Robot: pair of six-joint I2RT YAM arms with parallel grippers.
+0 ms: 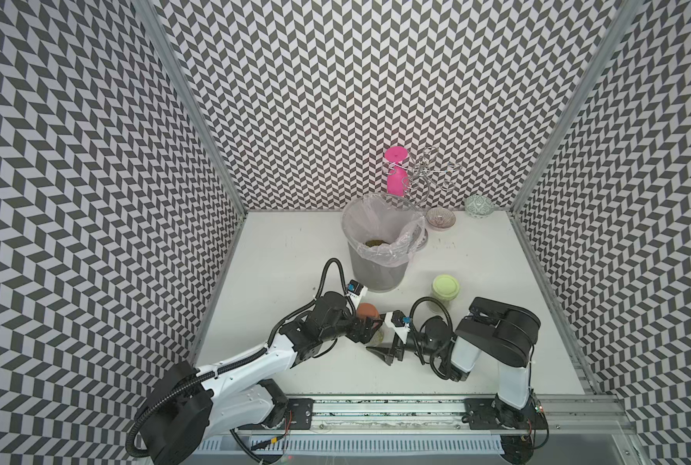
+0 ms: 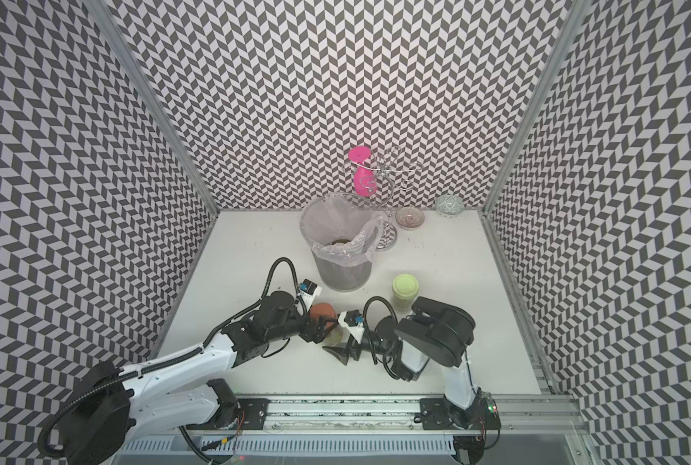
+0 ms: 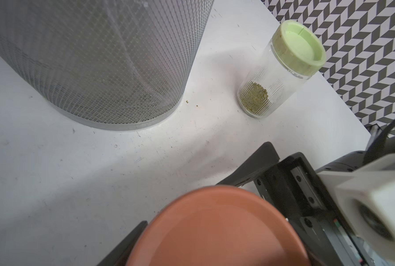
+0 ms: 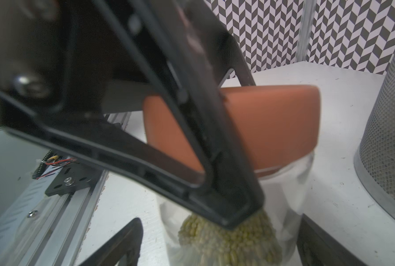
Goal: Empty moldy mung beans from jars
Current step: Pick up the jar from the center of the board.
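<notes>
The orange-lidded jar (image 4: pixel 284 195) is being held tilted close to the front edge of the worktop (image 1: pixel 295 261), a little left of its middle, with mung beans (image 4: pixel 233 244) lying heaped in its bottom. The left gripper (image 1: pixel 370 322) is reaching in from the left-edge side and appears to be pinching the orange-brown lid (image 4: pixel 272 129) across its rim, though its own finger is hiding part of that contact in the right wrist view. The right gripper (image 4: pixel 220 232) is straddling the glass below the lid with its jaws spread wide, one finger standing clear of the wall. The green-lidded jar (image 1: pixel 444 294) is sitting capped farther back, toward the right edge, well apart from both grippers, holding a shallow layer of mung beans. The grey mesh bin (image 1: pixel 376 265) is standing toward the back edge, with some mung beans lying in its clear liner (image 1: pixel 400 241).
</notes>
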